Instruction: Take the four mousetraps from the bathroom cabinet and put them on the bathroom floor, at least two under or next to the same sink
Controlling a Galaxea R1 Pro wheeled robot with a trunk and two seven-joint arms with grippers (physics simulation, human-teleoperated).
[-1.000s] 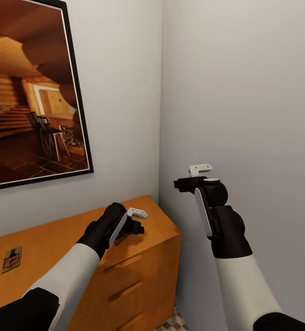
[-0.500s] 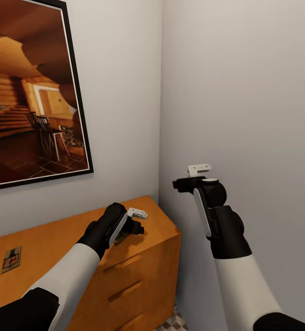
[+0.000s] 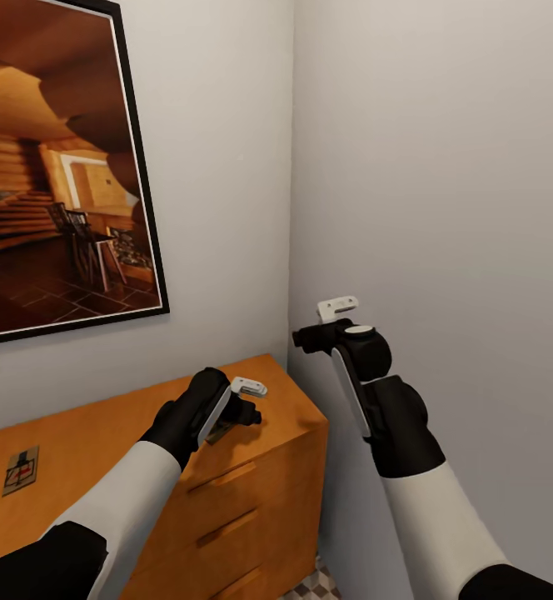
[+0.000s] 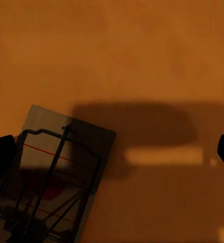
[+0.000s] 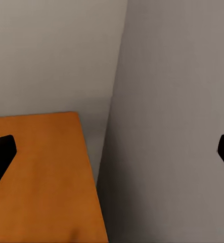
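One mousetrap lies flat on the orange-brown top of the cabinet, directly beneath the left end effector; in the left wrist view its wooden slab and dark wire parts sit toward one fingertip rather than midway between the two. A second mousetrap rests on the same top, well apart toward the cabinet's far left. The other two traps cannot be made out.

The left end effector hovers above the cabinet top with its jaws wide, both dark fingertips at the outer edges of its wrist view and nothing between them. The right end effector hangs in the air near the room corner, beside the cabinet's right end; its jaws are also wide and empty, pointed at the cabinet edge and the grey wall. A framed picture hangs above the cabinet, and a sliver of the patterned bathroom floor shows at the foot of the drawers.

The step in hand appears to be the first pickup. The next move likely calls for centring the left jaws over the near trap, lowering until the fingertips straddle the thin slab, then closing, a delicate pinch given how flat it lies.
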